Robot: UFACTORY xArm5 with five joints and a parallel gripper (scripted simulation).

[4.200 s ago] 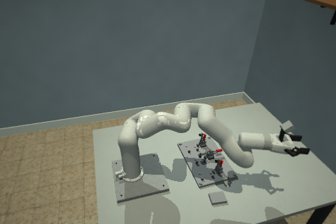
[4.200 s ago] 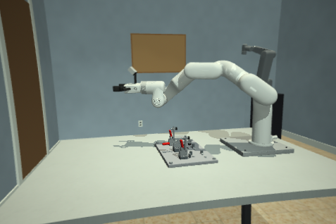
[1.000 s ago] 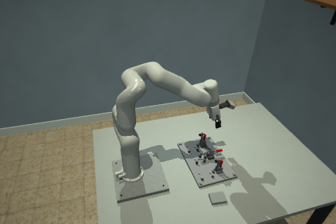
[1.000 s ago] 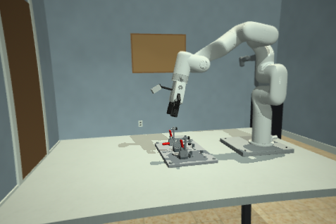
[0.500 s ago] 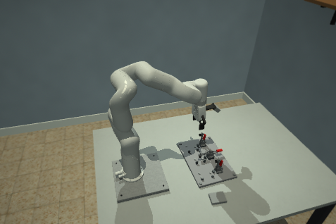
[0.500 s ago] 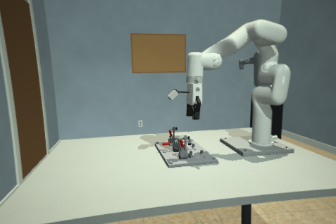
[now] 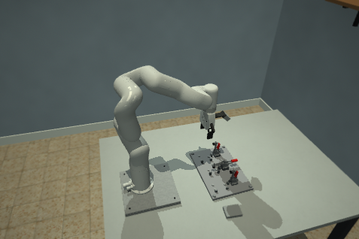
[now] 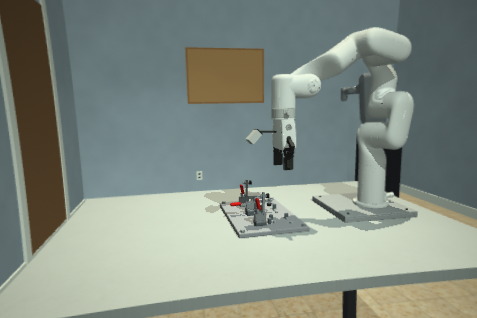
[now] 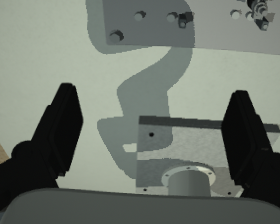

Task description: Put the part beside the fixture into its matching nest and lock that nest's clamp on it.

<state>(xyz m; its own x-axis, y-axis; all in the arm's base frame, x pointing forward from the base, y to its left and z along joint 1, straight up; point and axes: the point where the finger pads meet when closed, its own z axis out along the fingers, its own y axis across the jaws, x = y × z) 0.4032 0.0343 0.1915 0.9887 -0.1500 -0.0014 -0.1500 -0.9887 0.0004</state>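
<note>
The grey fixture plate (image 7: pixel 221 173) lies on the table with three clamps in a row. The far clamp (image 7: pixel 217 147) and the near clamp (image 7: pixel 234 176) have their red handles standing up. The middle clamp (image 7: pixel 229 162) has its red handle lying level. The part, a flat grey block (image 7: pixel 232 210), lies on the table just off the plate's near end. My gripper (image 7: pixel 211 132) hangs well above the table by the plate's far end, open and empty. It also shows in the exterior view (image 8: pixel 284 160) and the wrist view (image 9: pixel 152 136). I cannot make out the part in the exterior view.
The arm's base plate (image 7: pixel 151 192) is bolted to the table left of the fixture, and shows in the wrist view (image 9: pixel 184 163) below the fixture plate's edge (image 9: pixel 144 3). The table's front edge runs close in front of the part.
</note>
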